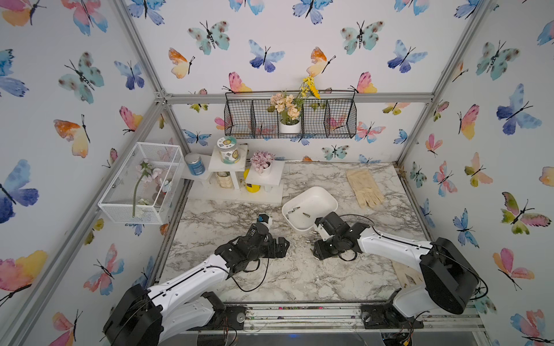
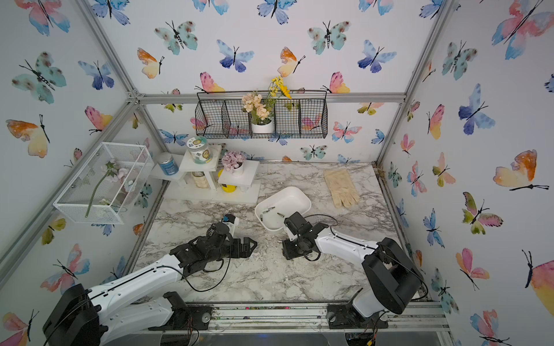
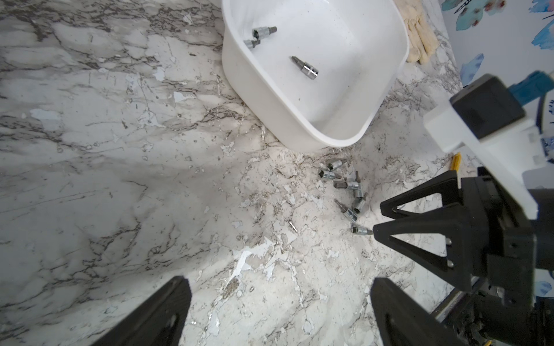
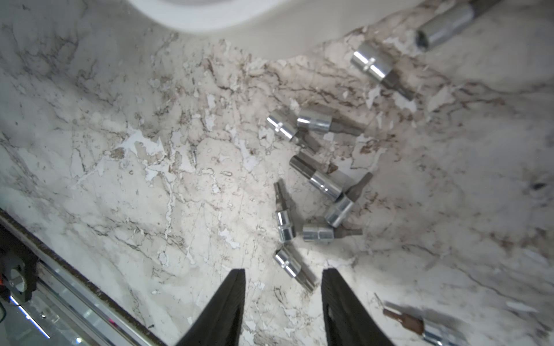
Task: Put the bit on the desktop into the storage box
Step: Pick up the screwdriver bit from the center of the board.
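Right pincer (image 4: 281,274) half-spread, empty, tips astride nearest bit (image 4: 288,263) on counter (image 1: 269,278), centre frame in top view, below storage box (image 1: 331,199). Bit axis slants across gap. Left pincer (image 3: 278,281) wide, empty, farther.

Robot test booth, aluminium-profile frame (image 1: 299,98), butterfly-papered wall panels (image 1: 269,36), marble-pattern desktop (image 1: 299,275), left arm (image 1: 192,278) and right arm (image 1: 389,245) on a front rail (image 1: 299,316).
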Robot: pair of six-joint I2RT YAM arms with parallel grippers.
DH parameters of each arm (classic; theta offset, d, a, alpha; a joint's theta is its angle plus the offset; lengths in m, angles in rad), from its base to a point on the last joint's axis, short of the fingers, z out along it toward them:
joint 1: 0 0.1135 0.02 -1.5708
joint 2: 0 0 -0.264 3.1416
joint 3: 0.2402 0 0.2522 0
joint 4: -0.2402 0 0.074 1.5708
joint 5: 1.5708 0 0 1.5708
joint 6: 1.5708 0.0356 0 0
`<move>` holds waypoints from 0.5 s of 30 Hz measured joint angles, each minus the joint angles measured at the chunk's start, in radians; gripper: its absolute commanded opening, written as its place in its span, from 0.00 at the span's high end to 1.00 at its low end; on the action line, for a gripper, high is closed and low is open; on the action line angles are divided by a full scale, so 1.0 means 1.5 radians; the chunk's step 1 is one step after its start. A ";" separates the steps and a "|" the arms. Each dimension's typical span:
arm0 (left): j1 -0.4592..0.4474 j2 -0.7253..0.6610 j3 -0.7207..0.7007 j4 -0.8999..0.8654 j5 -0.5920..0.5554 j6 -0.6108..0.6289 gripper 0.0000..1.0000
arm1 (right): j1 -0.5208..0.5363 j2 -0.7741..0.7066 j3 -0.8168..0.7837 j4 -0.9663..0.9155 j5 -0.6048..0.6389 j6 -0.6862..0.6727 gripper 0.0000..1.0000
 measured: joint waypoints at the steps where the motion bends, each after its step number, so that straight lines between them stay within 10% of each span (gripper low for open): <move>1: 0.000 0.000 0.000 0.000 -0.001 0.000 0.01 | 0.003 0.000 -0.003 0.000 0.001 -0.009 0.53; 15: 0.000 0.000 0.000 0.000 -0.004 -0.002 0.01 | 0.027 0.029 -0.013 -0.004 0.025 -0.053 0.63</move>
